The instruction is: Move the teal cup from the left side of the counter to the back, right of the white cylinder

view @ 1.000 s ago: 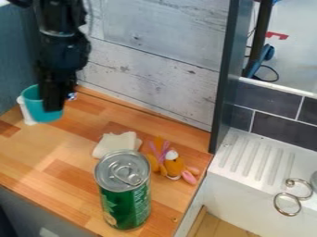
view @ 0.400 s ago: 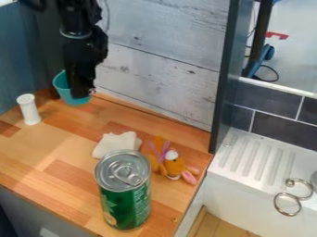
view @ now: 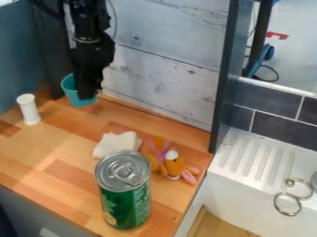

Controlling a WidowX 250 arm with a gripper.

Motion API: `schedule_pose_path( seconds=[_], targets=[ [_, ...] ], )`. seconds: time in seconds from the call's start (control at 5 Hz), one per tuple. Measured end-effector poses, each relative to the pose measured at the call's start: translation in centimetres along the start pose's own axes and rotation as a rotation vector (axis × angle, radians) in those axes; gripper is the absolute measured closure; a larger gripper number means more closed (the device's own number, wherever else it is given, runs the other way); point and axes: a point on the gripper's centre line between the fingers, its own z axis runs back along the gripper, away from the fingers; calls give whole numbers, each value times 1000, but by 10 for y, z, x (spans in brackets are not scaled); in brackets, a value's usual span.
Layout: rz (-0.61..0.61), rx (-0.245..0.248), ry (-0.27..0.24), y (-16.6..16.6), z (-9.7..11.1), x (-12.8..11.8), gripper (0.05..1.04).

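At the upper left of the camera view, the black gripper (view: pixel 90 91) hangs over the back of the wooden counter, shut on a teal cup (view: pixel 71 88). The cup's right side lies behind the gripper, and its open mouth faces up. To the left a white ribbed cylinder (view: pixel 28 110) stands upright, apart from the cup. A folded off-white cloth (view: pixel 116 145) lies mid-counter. Beside it is an orange plush toy (view: pixel 175 165) with pink parts. A green can (view: pixel 125 199) with a silver top stands in front of them.
The wooden counter (view: pixel 37 152) ends against a whitewashed plank wall (view: pixel 162 78) at the back. A dark upright post (view: pixel 224 78) rises at the counter's right corner. Beyond it are a white ridged sink ledge (view: pixel 257 159) and metal rings (view: pixel 287 204).
My gripper and the teal cup have moved together to the right and towards the back wall, uncovering more of the white cylinder. The can, cloth and toy have stayed put.
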Motion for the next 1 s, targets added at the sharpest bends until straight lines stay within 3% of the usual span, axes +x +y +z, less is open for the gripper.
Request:
schedule_pose_path(
  seconds=[0.6, 1.0],
  targets=[
    [17, -58, 54, 15, -41, 4, 992],
    [43, -80, 21, 24, -42, 2, 957]
  ],
)
